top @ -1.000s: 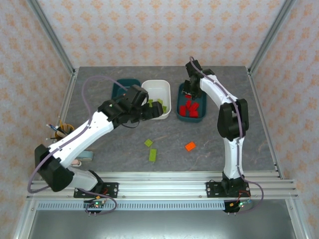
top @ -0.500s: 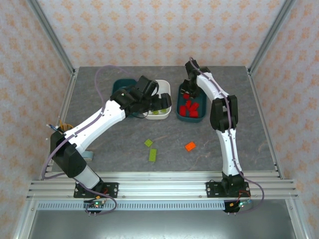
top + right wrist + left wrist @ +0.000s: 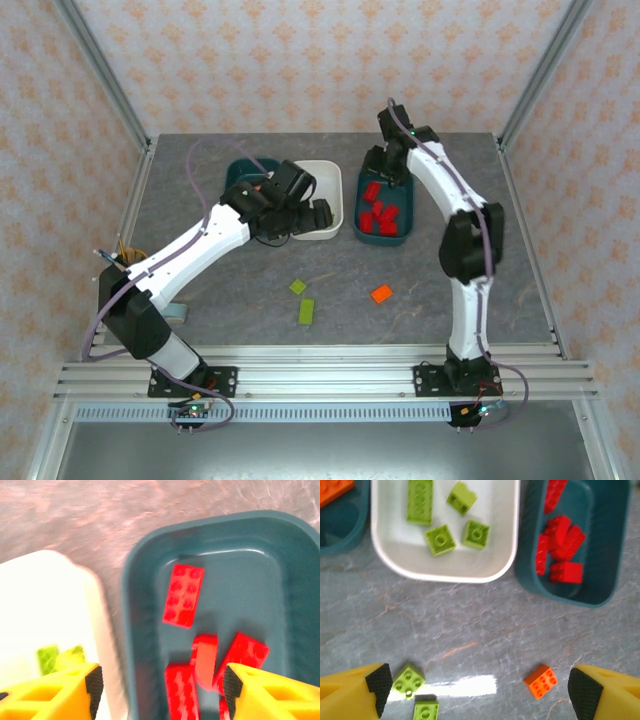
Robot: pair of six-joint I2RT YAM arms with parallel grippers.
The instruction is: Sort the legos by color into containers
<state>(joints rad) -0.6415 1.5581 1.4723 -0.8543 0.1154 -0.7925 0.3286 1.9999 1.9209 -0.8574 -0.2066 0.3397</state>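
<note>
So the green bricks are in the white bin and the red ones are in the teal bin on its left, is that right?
Not quite: the red bricks lie in the teal bin on the right of the white bin, not on its left, as the left wrist view shows. The green bricks are indeed in the white bin.

Left fingers (image 3: 376,686) hardly moved; right fingers (image 3: 65,692) shifted rearward.

four green bricks (image 3: 60,659) lie in the white bin (image 3: 45,605).
</note>
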